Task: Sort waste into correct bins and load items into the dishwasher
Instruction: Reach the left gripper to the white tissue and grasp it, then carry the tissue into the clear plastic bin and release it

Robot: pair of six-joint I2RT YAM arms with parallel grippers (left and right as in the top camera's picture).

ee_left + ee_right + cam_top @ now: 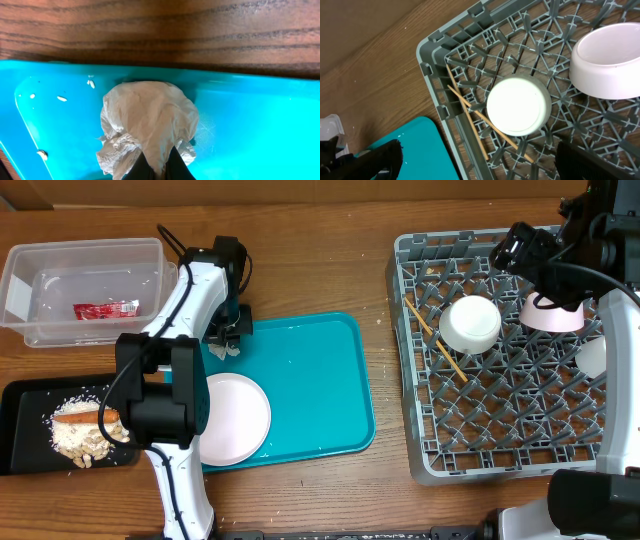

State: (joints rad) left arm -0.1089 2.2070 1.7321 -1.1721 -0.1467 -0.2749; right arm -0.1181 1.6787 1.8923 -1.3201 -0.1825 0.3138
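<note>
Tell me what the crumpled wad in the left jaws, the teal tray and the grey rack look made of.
crumpled wad: pale grey, matte, with sharp creases. It could be paper or dull foil, can't tell which.
teal tray: glossy moulded plastic, going by the soft reflections.
grey rack: matte moulded plastic, going by the thin lattice ribs.

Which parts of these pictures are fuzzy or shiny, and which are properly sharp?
Left wrist view: the crumpled pale wad is sharp, the dark fingertips pinching it are blurred, and the teal tray has a soft sheen. Right wrist view: dish rack and white bowl are crisp; the black fingers in the lower corners are fuzzy. Overhead view: even light, faint glare on the tray.
</note>
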